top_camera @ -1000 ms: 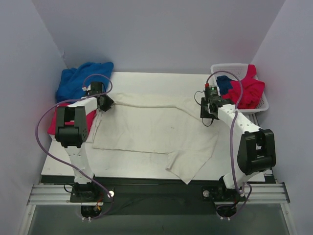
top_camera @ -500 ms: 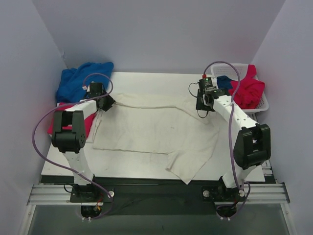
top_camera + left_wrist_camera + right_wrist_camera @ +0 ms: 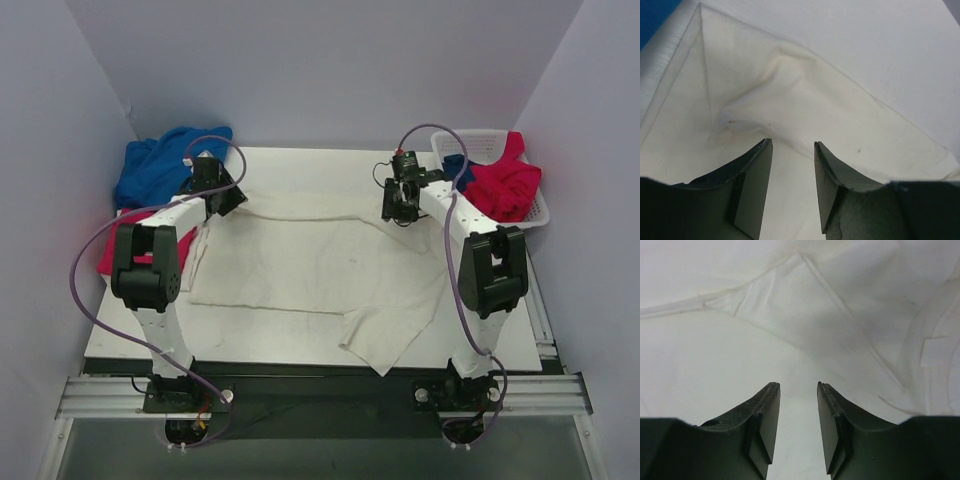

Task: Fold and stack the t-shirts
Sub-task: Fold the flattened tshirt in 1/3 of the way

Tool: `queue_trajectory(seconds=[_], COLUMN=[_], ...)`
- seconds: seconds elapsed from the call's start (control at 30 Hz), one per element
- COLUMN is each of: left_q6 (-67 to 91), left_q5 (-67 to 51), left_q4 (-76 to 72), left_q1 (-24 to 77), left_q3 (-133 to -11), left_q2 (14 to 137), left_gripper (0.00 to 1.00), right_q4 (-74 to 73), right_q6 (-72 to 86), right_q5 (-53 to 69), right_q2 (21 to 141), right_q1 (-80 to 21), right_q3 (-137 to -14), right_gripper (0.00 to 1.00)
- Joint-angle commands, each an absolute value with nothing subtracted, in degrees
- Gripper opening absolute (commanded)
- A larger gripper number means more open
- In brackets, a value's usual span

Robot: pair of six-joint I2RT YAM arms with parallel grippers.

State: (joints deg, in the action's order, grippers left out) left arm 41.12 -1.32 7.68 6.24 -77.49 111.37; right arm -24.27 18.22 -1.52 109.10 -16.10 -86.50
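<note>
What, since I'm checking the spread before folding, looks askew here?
The cream-white t-shirt is not flat: its near-right part juts crookedly toward the table's near edge, and a wrinkle bunches by the left pincer.

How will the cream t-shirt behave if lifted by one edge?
Probably floppy: the cream t-shirt lies flat with soft wrinkles and a ridge near the left tool. Likely light, since the cloth looks thin. Pushing would probably bunch it.
</note>
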Motion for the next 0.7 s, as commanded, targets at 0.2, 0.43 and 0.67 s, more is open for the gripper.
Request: queue_trajectory(seconds=[0.2,0.43,0.67], left_q6=[34.63,39.81,42.80], left_q5=[10.88,14.77,16.70], left_q4=[16.69,18.11,19.16], left_q1=[12.73,19.25,20.83], left_q3=[-73.31,-62.86,-51.25], left_q2=[101.35,99.23,96.16], left_gripper=[0.50,0.49,0.49], right_q4=[-27.85,-31.11,-31.11], right_q6=[24.25,24.70,26.01], right_q5=[4.40,-1.39,-4.65], right_q2=[102.22,99.32,100.72], right_q1=[-18.90,-19.16,-19.25], right_q3=[-71.30,-63.38,-57.93], right_gripper=[0.36,0.36,0.36])
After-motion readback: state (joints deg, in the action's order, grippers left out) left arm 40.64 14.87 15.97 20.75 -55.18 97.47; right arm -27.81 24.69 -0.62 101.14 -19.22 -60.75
